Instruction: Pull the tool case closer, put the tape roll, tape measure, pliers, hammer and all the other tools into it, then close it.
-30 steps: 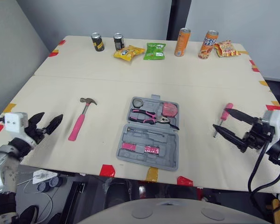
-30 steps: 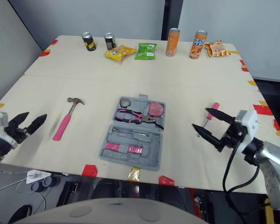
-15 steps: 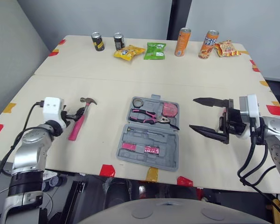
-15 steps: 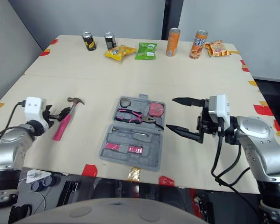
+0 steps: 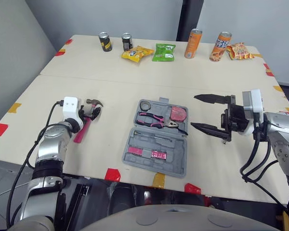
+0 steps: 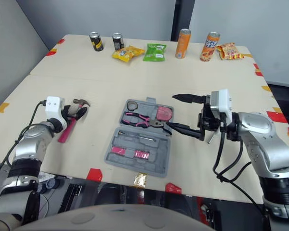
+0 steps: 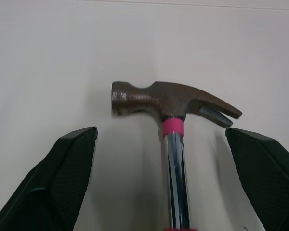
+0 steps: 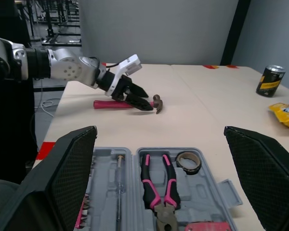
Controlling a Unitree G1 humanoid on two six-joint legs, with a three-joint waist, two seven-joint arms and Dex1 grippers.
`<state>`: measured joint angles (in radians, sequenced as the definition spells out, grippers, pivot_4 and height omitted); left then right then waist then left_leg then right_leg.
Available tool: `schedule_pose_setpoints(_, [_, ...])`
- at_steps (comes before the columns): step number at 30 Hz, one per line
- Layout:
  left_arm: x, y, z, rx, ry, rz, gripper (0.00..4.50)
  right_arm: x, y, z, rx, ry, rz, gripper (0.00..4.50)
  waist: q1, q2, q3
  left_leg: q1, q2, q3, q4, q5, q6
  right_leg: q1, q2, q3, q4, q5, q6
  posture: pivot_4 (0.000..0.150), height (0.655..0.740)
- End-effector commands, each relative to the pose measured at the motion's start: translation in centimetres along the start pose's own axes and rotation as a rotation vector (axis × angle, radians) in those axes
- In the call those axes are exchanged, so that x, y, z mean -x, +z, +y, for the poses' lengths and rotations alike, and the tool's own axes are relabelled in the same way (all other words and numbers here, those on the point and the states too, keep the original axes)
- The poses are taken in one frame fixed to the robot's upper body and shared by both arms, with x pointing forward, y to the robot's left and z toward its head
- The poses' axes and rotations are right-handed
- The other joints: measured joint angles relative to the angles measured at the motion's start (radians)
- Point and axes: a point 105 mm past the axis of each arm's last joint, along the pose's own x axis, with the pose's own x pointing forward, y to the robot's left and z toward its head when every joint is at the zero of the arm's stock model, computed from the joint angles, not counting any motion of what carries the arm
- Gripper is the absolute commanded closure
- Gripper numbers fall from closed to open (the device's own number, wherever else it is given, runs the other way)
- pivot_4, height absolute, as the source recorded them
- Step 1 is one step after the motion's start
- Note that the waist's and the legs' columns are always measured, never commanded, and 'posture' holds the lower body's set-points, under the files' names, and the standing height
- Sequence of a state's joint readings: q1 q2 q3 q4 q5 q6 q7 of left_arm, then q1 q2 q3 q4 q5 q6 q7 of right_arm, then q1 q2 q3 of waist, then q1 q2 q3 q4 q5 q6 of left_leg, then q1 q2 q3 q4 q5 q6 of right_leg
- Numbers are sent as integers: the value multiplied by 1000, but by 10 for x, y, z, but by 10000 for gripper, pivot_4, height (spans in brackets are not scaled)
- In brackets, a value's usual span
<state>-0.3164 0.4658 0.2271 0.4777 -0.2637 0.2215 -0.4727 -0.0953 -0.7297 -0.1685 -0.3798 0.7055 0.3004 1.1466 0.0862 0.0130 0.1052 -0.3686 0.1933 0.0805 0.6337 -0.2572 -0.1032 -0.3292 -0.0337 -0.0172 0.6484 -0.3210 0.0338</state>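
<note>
Tool case [image 5: 153, 166] lies open near the front edge of the worktop [image 5: 135, 79], about mid-width, both grey halves flat. In the far half, from left to right, we note the tape roll [image 5: 144, 105] in the left corner, the pliers [image 5: 156, 119] with pink grips lying crosswise, and the tape measure [image 5: 177, 113] in the right corner. The near half holds a thin metal rod [image 5: 151, 137] in its slot and a row of pink bit holders [image 5: 147, 152] below it.

At the left of the worktop, the hammer [image 7: 168, 98] lies flat outside the case and well apart from it, its head away from the front edge and its pink handle toward it. The left end effector [image 5: 90, 112] is open, one finger on each side of the shaft just under the head. The wrist view shows a gap on both sides, so there is no grip.

Right of the case, the right end effector [image 5: 193, 110] hangs just beside it, spread wide and pointing toward it, holding nothing. A thin shaft [image 6: 208, 138] shows on the worktop beneath it; the rest is hidden.

Along the far edge, left to right, are two dark cans [image 5: 104, 42], a yellow snack bag [image 5: 136, 52], a green bag [image 5: 164, 52], two orange cans [image 5: 193, 43] and another snack bag [image 5: 240, 50]. All stand well apart from the tools. Nothing lies between the hammer and the case.
</note>
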Motion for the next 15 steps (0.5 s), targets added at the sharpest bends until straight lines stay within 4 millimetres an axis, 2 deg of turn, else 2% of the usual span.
schedule_pose_setpoints(1, [-4, -5, -3, -14, -8, 4, 0, -3, 12, 7, 25, 39, -25, 250, 5, 0, 0, 0, 0, 0, 0, 0, 0, 0, 0, 0, 0, 0, 0, 1500, 7400])
schedule_pose_setpoints(5, [-6, -6, -4, -8, -15, 4, 0, 2, 8, 3, 36, 17, -4, 250, 9, 0, 0, 0, 0, 0, 0, 0, -1, 0, 0, 0, 0, 0, 0, 1500, 7400])
schedule_pose_setpoints(6, [-6, -7, -4, -9, -16, 4, 5077, 3, 7, 3, 38, 14, -1, 0, 9, 0, 0, 0, 0, 0, 0, 0, -1, 0, 0, 0, 0, 0, 0, 1500, 7400])
schedule_pose_setpoints(7, [-6, -7, -4, -14, -18, 6, 7512, 3, 7, 2, 38, 12, 1, 0, 10, 0, 0, 0, 0, 0, 0, 0, -1, 0, 0, 0, 0, 0, 0, 1500, 7400])
schedule_pose_setpoints(15, [-7, -8, -7, 8, -27, 11, 35686, 6, 5, 2, 38, 1, -2, 0, 9, 1, -1, 0, 0, 0, -1, 0, -1, 0, 0, 0, 0, 0, 0, 1500, 7400])
